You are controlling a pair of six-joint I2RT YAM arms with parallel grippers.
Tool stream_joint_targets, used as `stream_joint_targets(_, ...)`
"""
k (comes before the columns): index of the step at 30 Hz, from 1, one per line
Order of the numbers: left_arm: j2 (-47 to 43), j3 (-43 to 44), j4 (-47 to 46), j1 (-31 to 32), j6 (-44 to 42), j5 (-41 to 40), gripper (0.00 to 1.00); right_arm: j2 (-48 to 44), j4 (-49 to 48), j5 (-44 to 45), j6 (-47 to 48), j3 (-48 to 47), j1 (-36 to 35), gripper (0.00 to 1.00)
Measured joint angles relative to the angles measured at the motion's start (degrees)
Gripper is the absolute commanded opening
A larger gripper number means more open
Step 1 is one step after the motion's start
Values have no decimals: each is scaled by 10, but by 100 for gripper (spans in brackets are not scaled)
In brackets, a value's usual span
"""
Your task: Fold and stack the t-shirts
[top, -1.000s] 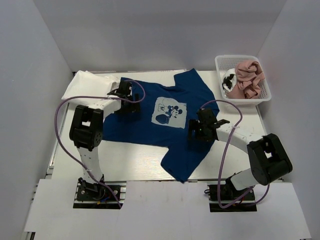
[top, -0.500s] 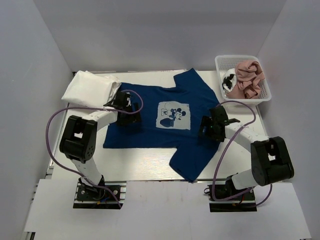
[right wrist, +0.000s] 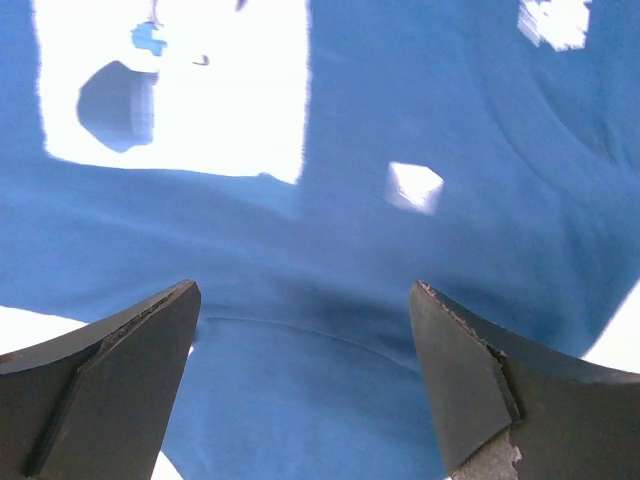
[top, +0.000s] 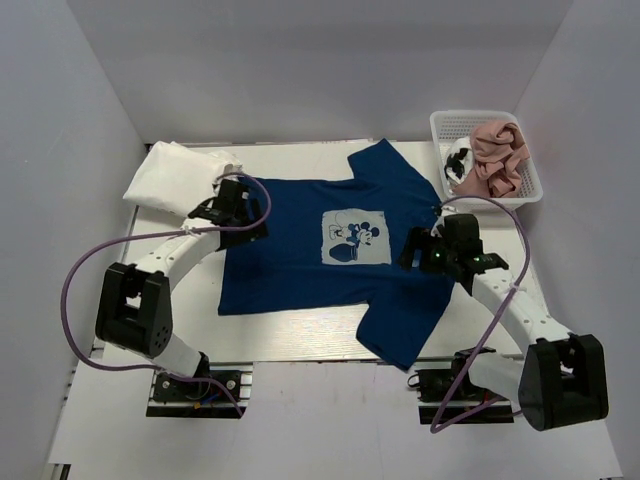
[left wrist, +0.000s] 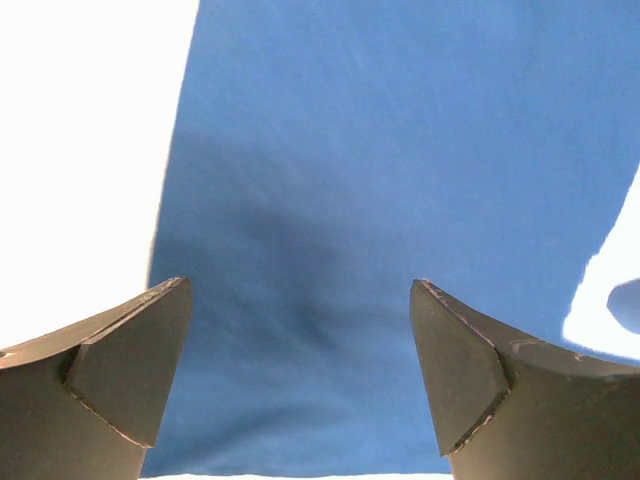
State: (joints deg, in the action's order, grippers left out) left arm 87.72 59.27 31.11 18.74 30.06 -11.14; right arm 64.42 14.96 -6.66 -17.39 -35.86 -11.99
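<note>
Shirts lie in three places on the table (top: pixel 290 335). The navy blue t-shirt (top: pixel 300 270) is spread out flat in the middle, with its pale square print (top: pixel 355 238) facing up. One sleeve (top: pixel 385 160) points to the far side and the other points toward the near edge. A folded white t-shirt (top: pixel 175 175) sits at the far left corner, just beside the blue one. The white basket (top: pixel 470 124) sits at the far right corner. In it are a bunched-up pink t-shirt (top: pixel 495 158) and a white t-shirt with black marks (top: pixel 458 165), and they touch each other. The left gripper (top: pixel 243 214) is over the left part of the navy blue t-shirt, near the folded white one. Its two fingers (left wrist: pixel 120 370) are spread wide apart and nothing is between them. In the left wrist view, blue cloth shows under them, with a bright white patch on the left side. The right gripper (top: pixel 416 250) is over the right part of the navy blue t-shirt, close to the print. Its fingers are wide apart too and hold nothing. In the right wrist view, the print shows past the fingers, and a seam (right wrist: pixel 300 335) runs across the cloth between them. Neither gripper touches the cloth.
</note>
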Motion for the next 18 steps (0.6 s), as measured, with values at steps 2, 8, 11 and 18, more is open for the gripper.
stream_joint_targets(2,-1,12,-10,-23,0,-20,100,3,-8,-16,15,-15,-14,90)
stream_joint_targets(8,20,28,-38,-86,-38,-62,96,45,-19,-39,35,-44,-42,90)
stream_joint_targets(11,28,19,-47,-109,-63,-60,94,67,-19,-41,41,-50,-46,90)
stream_joint_targets(18,68,-2,-111,-147,-123,-10,94,116,-19,-45,46,-80,-54,90)
